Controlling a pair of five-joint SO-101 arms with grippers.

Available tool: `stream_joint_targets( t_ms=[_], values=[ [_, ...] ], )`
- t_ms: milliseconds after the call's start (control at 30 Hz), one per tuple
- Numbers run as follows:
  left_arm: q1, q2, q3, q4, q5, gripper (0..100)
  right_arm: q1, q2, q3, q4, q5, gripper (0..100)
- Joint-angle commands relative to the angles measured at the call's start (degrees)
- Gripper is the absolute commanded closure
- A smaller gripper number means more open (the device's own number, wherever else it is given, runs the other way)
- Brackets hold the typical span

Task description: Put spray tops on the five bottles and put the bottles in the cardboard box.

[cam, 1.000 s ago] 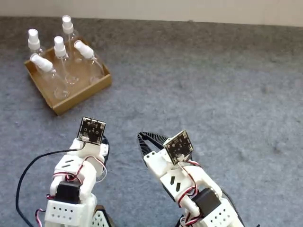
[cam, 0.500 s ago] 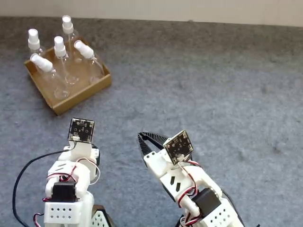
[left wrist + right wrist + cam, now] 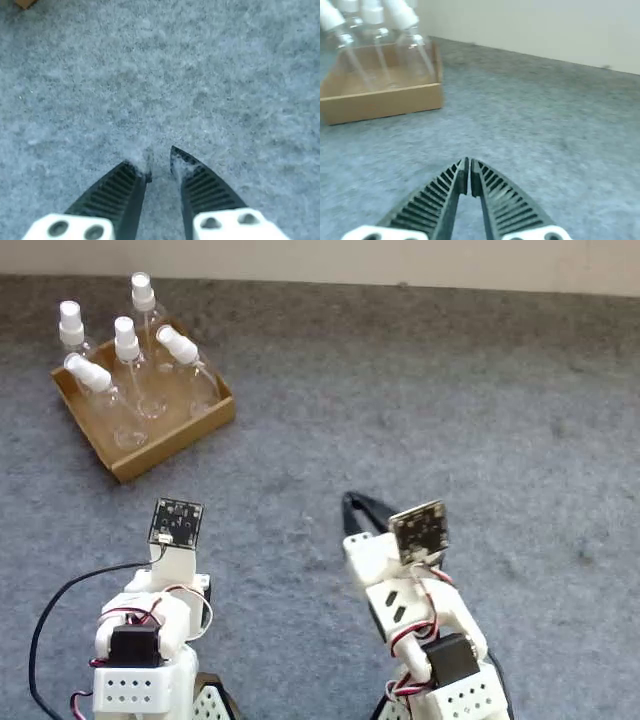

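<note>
Sitting low over carpet (image 3: 400, 420): left claw ajar, right claw closed.

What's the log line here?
five clear white-capped spray bottles: in brown cardboard box | left tool: open, empty | right tool: shut, empty

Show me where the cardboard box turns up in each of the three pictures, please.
High view: the cardboard box sits upper left on the grey carpet, with five bottles standing in it.
Left wrist view: a brown corner of the box at the picture's edge, far beyond the left pincer.
Right wrist view: the box lies ahead of the right pincer, off to one side.
Shared landmark: the grey carpet under everything.
</note>
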Motion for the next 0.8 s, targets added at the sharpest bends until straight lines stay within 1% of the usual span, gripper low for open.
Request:
stream_joint_targets(
  t_ms=[0,200,333,400,533,767],
  values=[
    [-0.57,-0.48,1.01,0.97,0.09,100,8.57,-1.01,-9.19,0.13,0.62,99.4],
    [-0.92,-0.57,1.01,0.97,0.09,100,20.7,-1.01,-18.86,0.13,0.53,99.4],
    [-0.92,-0.57,1.01,0.97,0.09,100,25.45,-1.01,-22.64,0.31,0.53,99.4],
    [-0.92,-0.57,1.01,0.97,0.09,100,26.24,-1.01,-23.69,2.24,0.53,99.4],
    [-0.92,-0.57,1.01,0.97,0.09,100,26.24,-1.01,-23.52,9.36,0.53,99.4],
    [-0.92,-0.57,1.01,0.97,0.09,100,26.15,-0.92,-14.37,11.38,0.53,99.4]
  ],
)
